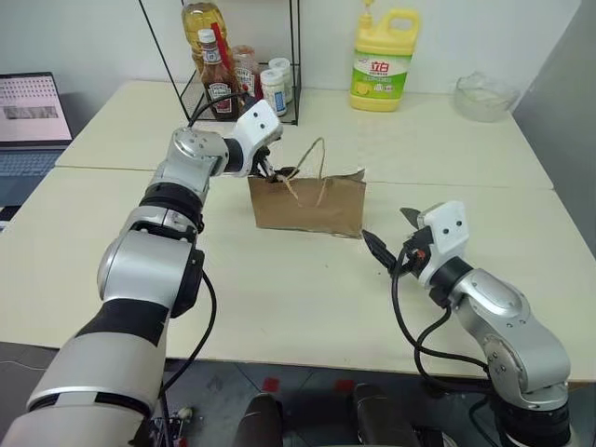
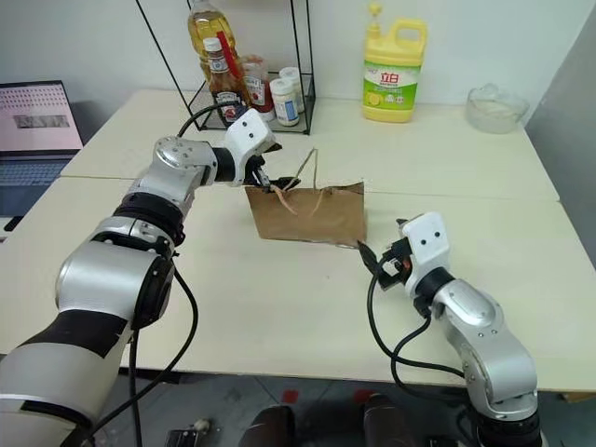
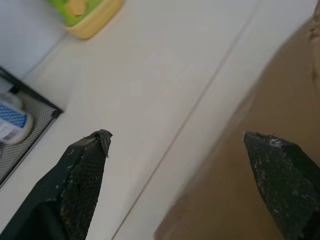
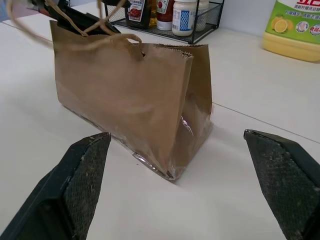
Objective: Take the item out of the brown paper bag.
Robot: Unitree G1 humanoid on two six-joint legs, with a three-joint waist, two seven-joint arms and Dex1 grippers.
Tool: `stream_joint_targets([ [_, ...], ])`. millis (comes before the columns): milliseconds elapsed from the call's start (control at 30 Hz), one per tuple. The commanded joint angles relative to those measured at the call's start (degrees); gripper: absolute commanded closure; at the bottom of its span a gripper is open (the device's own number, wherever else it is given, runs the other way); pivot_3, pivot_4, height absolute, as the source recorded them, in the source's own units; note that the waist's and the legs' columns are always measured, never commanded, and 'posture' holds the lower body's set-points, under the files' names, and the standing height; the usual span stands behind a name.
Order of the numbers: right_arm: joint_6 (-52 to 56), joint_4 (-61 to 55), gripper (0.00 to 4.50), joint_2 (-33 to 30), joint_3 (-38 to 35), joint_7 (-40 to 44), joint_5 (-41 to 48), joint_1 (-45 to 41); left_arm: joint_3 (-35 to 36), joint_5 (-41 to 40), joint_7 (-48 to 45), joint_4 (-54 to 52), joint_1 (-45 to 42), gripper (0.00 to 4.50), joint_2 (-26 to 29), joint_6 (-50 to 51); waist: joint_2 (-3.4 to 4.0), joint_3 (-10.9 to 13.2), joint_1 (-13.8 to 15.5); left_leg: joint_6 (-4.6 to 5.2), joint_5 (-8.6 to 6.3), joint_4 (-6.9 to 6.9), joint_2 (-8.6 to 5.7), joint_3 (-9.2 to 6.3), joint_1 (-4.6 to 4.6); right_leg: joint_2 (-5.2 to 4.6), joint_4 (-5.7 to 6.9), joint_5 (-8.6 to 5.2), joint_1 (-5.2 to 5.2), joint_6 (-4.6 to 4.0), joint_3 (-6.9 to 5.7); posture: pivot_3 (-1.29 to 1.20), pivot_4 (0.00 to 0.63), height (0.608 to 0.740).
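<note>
While the brown paper bag [image 1: 310,203] stands upright on the cream tabletop [image 1: 279,289], its matte kraft walls are creased and its thin cord handles [image 1: 312,168] loop loosely above the rim. Whether the bottle sits inside cannot be told. At the bag's top corner farthest from the yellow jug, the left end effector [image 1: 268,170] has its black textured fingers spread wide, touching or nearly touching the rim, gripping nothing. Near the bag's opposite lower corner, apart from it, the right end effector [image 1: 386,244] points toward the bag, fingers also spread and empty. Behind the bag stand a glossy yellow detergent jug [image 1: 382,60] and a black wire rack [image 1: 244,88] of bottles.
</note>
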Motion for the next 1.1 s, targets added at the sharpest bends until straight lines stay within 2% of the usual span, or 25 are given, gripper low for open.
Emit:
stream_joint_targets([
  [33,-1.18,-2.21,0.02,-0.42,-0.47,-0.51,0.05,-0.39,-0.90,1.64,-7.95,-0.81,-0.60,0.00,0.66,-1.07,0.00,0.00,-0.01,0.00,0.00,0.00,0.00,0.00,0.02,0.00,0.00,0.00,0.03,0.00,0.00,0.00,0.150,0.740],
  [200,-2.09,0.51,0.02,-1.53,-1.24,0.22,0.18,-1.49,-0.88,1.74,-17.88,-4.36,1.54,0.00,3.47,-1.18,0.00,0.00,-0.26,0.00,0.00,-0.02,0.00,-0.02,0.02,0.01,-0.02,0.00,0.03,0.00,0.01,0.00,0.150,0.740],
  [333,-3.52,3.40,0.02,-2.57,-1.18,1.20,0.50,-2.91,-0.68,0.65,-23.61,-13.54,7.24,0.00,7.03,1.25,0.00,0.00,-0.36,0.00,0.01,-0.02,0.02,-0.03,0.06,0.01,0.04,0.00,0.04,0.00,0.01,0.00,0.150,0.740],
  [667,-8.00,10.59,0.02,-3.34,0.58,3.83,0.26,-6.25,2.60,-7.49,-25.88,-61.14,30.73,0.00,16.46,25.42,0.01,0.00,-0.33,0.02,0.01,-0.04,0.07,0.00,0.38,0.03,0.17,-0.01,0.26,-0.02,0.16,0.00,0.150,0.740],
  [767,-8.88,11.53,0.02,-3.71,0.63,4.35,0.32,-6.26,3.77,-10.62,-26.22,-71.68,35.44,0.00,20.03,32.29,0.01,0.00,-0.15,0.01,0.01,-0.02,0.07,-0.03,0.40,0.04,0.15,-0.01,0.34,-0.02,0.14,0.00,0.150,0.740],
  [900,-9.81,12.55,0.02,-3.87,1.01,4.76,0.28,-6.11,3.58,-11.22,-24.27,-77.79,41.35,0.00,23.38,31.73,0.01,0.00,-0.13,0.02,0.01,-0.02,0.07,0.00,0.45,0.04,0.11,-0.01,0.40,-0.02,0.17,0.00,0.150,0.740],
  [1100,-10.88,12.64,0.02,-5.08,0.89,6.59,0.57,-5.76,3.78,-11.12,-21.37,-79.15,47.23,0.00,23.80,17.70,0.01,0.00,-0.02,0.02,0.01,-0.02,0.07,0.00,0.46,0.04,0.09,-0.01,0.42,-0.02,0.17,0.00,0.150,0.740],
])
